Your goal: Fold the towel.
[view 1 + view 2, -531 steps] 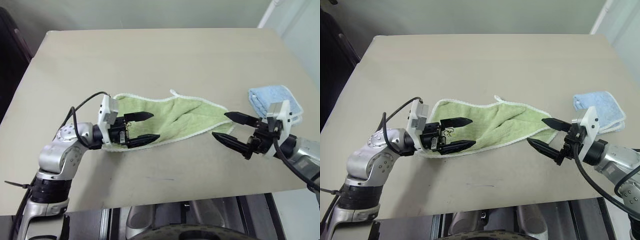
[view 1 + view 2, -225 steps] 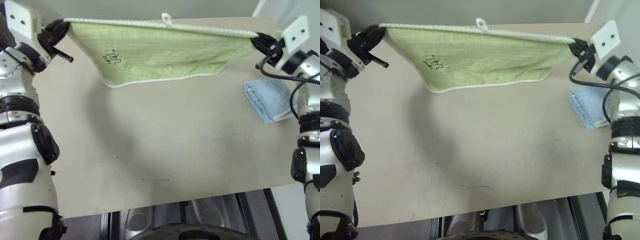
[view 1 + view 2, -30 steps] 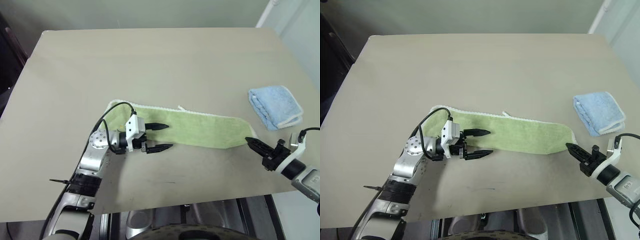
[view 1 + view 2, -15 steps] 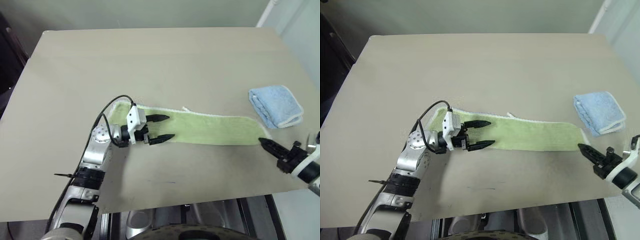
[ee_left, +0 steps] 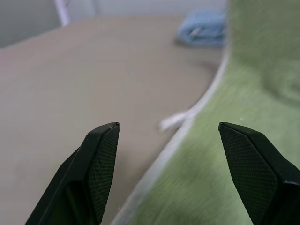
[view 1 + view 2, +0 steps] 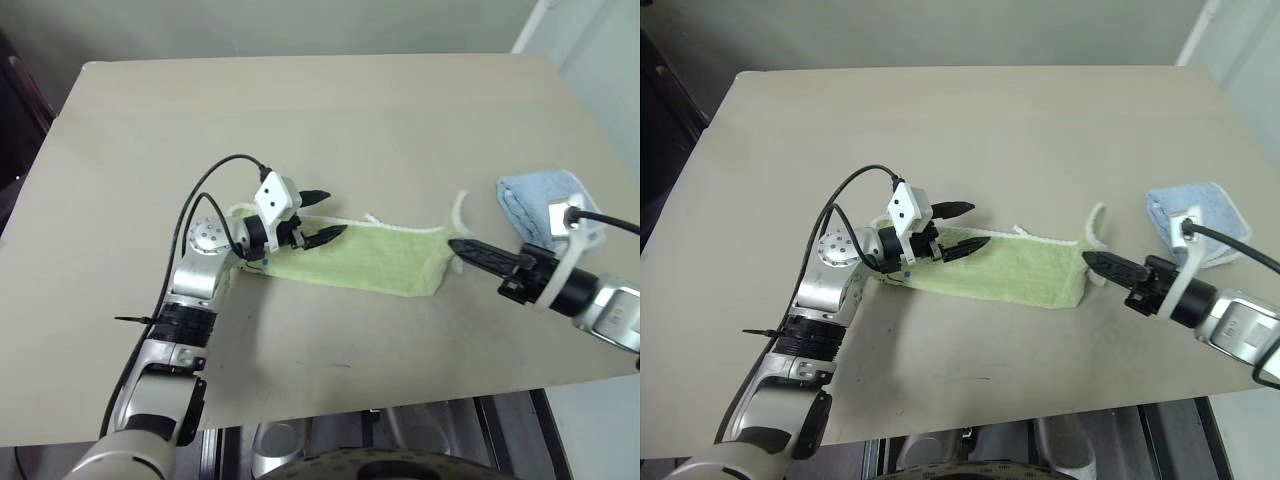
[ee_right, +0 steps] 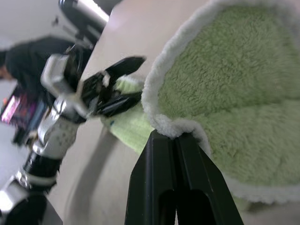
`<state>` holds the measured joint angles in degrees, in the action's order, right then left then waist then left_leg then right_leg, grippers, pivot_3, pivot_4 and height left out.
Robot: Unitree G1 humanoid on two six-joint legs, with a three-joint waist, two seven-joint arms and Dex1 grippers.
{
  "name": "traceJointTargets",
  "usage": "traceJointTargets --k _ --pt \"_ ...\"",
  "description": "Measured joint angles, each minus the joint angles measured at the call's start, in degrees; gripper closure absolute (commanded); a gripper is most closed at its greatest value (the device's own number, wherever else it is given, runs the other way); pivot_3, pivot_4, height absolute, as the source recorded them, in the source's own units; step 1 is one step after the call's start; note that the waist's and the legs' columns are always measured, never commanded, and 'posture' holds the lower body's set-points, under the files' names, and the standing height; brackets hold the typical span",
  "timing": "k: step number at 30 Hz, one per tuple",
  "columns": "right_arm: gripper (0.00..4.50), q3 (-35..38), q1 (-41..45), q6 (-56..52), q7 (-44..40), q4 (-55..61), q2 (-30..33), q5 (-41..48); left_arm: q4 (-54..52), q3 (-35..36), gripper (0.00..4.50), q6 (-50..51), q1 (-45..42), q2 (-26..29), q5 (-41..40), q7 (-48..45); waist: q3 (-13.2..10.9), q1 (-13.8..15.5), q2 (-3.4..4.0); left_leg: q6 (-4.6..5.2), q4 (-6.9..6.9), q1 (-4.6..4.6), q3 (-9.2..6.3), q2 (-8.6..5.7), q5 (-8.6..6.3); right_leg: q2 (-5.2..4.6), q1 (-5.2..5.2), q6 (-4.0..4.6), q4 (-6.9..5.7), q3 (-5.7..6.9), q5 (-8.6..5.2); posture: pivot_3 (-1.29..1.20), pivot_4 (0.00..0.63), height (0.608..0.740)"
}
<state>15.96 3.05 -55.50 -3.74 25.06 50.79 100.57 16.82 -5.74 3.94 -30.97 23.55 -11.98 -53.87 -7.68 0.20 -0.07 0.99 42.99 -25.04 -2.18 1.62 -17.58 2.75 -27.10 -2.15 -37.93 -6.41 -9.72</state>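
Beige table point(image 6: 330, 120) under pale wall. Green towel point(image 6: 370, 258) mid-frame, pinched by right gripper point(image 6: 458, 246). Left gripper point(image 6: 322, 215) spread wide. Blue towel point(image 6: 540, 200) at right.

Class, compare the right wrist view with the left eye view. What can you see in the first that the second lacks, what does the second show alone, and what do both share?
Right wrist view alone: the right gripper shut on the towel's white edging, seen close up, and a person in the background.
Left eye view alone: the blue towel and the whole table.
Both: the green towel, and the left gripper open over its other end.
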Motion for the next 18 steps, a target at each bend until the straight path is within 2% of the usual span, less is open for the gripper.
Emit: traceJointTargets --k 2,7,12,18 --pt "4.47 -3.03 3.03 -0.46 -0.58 -0.27 -0.63 -1.47 1.12 0.37 0.85 0.0 -0.52 -0.3 0.01 0.8 0.0 0.02 0.0 0.0 0.0 -0.02 0.01 0.0 0.0 0.0 -0.02 0.27 0.0 0.0 0.17 0.0 0.15 0.703" --pt "4.47 -9.27 8.15 -2.1 -2.12 -1.38 -2.82 -5.48 1.07 1.3 0.85 -0.04 -1.46 -0.1 -0.54 0.39 0.0 0.05 0.0 0.01 0.0 0.0 0.03 0.0 0.01 0.0 -0.02 0.29 0.0 0.01 0.19 0.0 0.15 0.703" --pt "4.47 -16.01 12.64 -3.92 -2.52 -2.51 -7.68 -10.04 -2.53 2.91 0.85 1.04 0.83 -0.04 -4.89 -1.89 0.0 -0.06 0.0 0.01 0.02 0.0 0.06 0.01 0.03 0.0 -0.06 0.3 -0.02 0.01 0.2 0.0 0.15 0.703" --pt "4.47 -22.17 18.3 -5.71 -4.23 -4.58 -13.46 -17.68 -2.68 3.03 0.85 0.38 1.31 0.22 -4.63 -1.71 0.0 -0.09 0.0 0.05 0.06 0.0 0.08 0.03 0.05 -0.01 -0.09 0.36 -0.03 0.01 0.32 0.0 0.15 0.703"
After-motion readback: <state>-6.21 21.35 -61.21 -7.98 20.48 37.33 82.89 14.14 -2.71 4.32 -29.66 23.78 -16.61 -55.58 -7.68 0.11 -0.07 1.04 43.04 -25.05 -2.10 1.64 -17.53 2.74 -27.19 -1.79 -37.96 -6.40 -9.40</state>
